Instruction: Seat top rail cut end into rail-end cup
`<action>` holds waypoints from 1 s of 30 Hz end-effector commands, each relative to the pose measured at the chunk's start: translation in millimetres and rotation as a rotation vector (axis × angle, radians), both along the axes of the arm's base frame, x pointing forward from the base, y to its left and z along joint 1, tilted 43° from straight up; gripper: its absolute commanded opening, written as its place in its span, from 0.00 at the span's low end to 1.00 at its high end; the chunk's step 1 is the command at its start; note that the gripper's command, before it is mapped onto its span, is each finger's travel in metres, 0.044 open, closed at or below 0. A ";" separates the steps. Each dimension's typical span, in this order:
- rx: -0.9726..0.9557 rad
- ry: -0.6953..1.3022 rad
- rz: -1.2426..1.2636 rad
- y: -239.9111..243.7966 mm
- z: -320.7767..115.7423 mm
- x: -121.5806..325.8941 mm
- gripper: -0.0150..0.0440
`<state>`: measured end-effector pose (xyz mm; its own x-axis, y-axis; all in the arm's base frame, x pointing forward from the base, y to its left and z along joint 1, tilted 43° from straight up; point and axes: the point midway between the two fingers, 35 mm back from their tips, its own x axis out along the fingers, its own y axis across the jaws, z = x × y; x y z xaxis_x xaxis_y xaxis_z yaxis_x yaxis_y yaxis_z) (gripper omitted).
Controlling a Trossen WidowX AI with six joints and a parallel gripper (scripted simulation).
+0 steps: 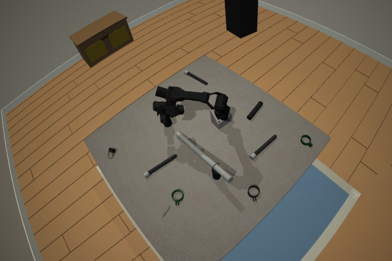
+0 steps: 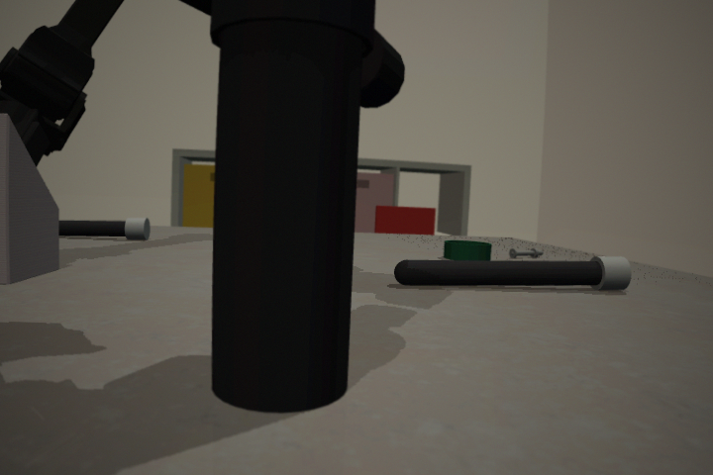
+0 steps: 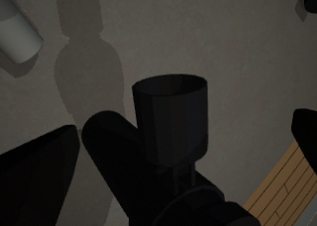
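The grey rail (image 1: pixel 196 150) (image 3: pixel 15 33) slants through the loop (image 1: pixel 215 165) on the small black post (image 1: pixel 215 174). Its cut end is outside the cup (image 3: pixel 170 119), with a gap between them. The cup's open mouth faces the top of the wrist view, and the rail end is off to its upper left. The big black post (image 1: pixel 166 122) (image 2: pixel 284 224) (image 3: pixel 111 157) stands upright under the arm. The band (image 3: pixel 190 198) shows dimly beside the cup. My gripper (image 3: pixel 186 128) is open and empty, its fingers on either side of the cup in the wrist view, clear of the rail.
Black rods with grey ends (image 1: pixel 161 165) (image 1: pixel 264 145) (image 1: pixel 196 78) and a plain black rod (image 1: pixel 255 110) lie around. Green clamps (image 1: pixel 177 201) (image 1: pixel 310 143), a black clamp (image 1: pixel 254 197), a bolt (image 1: pixel 166 211) and a small black fitting (image 1: pixel 111 150) lie farther out.
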<state>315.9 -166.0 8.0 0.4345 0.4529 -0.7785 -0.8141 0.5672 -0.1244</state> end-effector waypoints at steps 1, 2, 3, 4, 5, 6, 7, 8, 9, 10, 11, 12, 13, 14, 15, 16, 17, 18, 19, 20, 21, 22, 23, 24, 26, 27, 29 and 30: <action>-0.004 0.004 -0.003 3.1 -5.0 -0.9 1.00; -0.004 0.004 -0.003 3.3 -5.4 -0.6 1.00; -0.004 0.004 -0.003 3.6 -6.0 -0.2 1.00; -0.004 0.004 -0.003 4.0 -6.9 0.3 1.00; -0.004 0.004 -0.003 4.5 -7.9 1.0 1.00; -0.004 0.004 -0.003 5.1 -9.1 1.7 1.00; -0.004 0.004 -0.003 5.7 -10.4 2.5 1.00; -0.004 0.004 -0.003 6.3 -11.7 3.3 1.00; -0.004 0.004 -0.003 7.0 -13.0 4.2 1.00; -0.004 0.004 -0.003 7.6 -14.3 5.0 1.00; -0.004 0.004 -0.003 8.3 -15.6 5.8 1.00; -0.004 0.004 -0.003 9.0 -16.9 6.5 1.00; -0.004 0.004 -0.003 9.6 -18.2 7.3 1.00; -0.004 0.004 -0.003 10.3 -19.5 8.1 1.00; -0.004 0.003 -0.003 11.0 -20.7 8.9 1.00; -0.004 0.003 -0.003 11.7 -22.0 9.7 1.00; -0.004 0.003 -0.003 12.4 -23.3 10.4 1.00; -0.004 0.003 -0.003 13.1 -24.6 11.2 1.00; -0.004 0.003 -0.003 13.8 -25.9 11.9 1.00; -0.004 0.003 -0.003 14.5 -27.1 12.7 1.00; -0.004 0.003 -0.003 15.3 -28.4 13.4 1.00; -0.004 0.003 -0.003 16.0 -29.7 14.2 1.00; -0.004 0.003 -0.003 16.7 -30.9 14.9 1.00; -0.004 0.003 -0.003 17.5 -32.2 15.6 1.00; -0.004 0.003 -0.003 19.0 -34.7 17.0 1.00; -0.004 0.003 -0.003 19.8 -36.0 17.8 1.00; -0.004 0.002 -0.003 21.3 -38.5 19.1 1.00; -0.004 0.002 -0.003 22.1 -39.7 19.8 1.00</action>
<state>334.9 -146.2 -26.5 0.4382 0.4504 -0.7779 -0.8135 0.5669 -0.1299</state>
